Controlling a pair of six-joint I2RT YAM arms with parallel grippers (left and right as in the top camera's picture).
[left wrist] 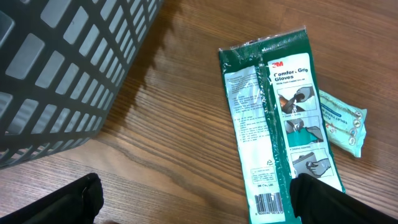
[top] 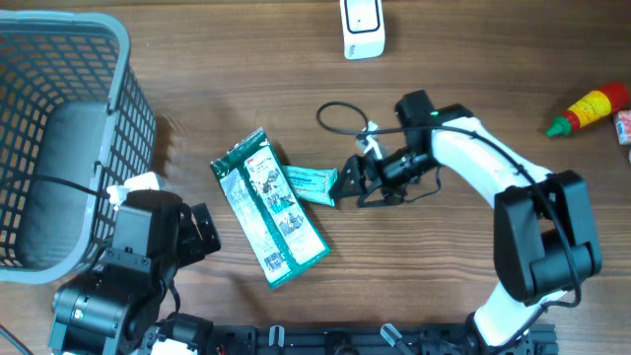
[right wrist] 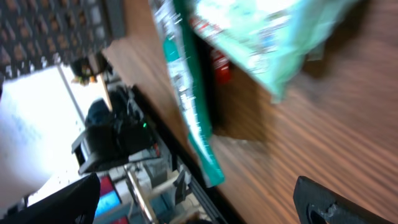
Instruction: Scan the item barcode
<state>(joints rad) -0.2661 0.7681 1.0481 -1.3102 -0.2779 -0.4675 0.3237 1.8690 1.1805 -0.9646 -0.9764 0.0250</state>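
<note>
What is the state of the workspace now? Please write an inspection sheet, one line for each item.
Surface: wooden table, no spill seen.
Job's things: green gloves pack lying flat, barcode facing up; small packet against its side; white device at the far edge, possibly the scanner.
Clutter: grey basket on the left; red bottle on the right.
Grippers: left gripper open, empty; right gripper open, at the small packet.
Cables: black cable looped beside the right arm.
Surroundings: black rail along the near edge.
</note>
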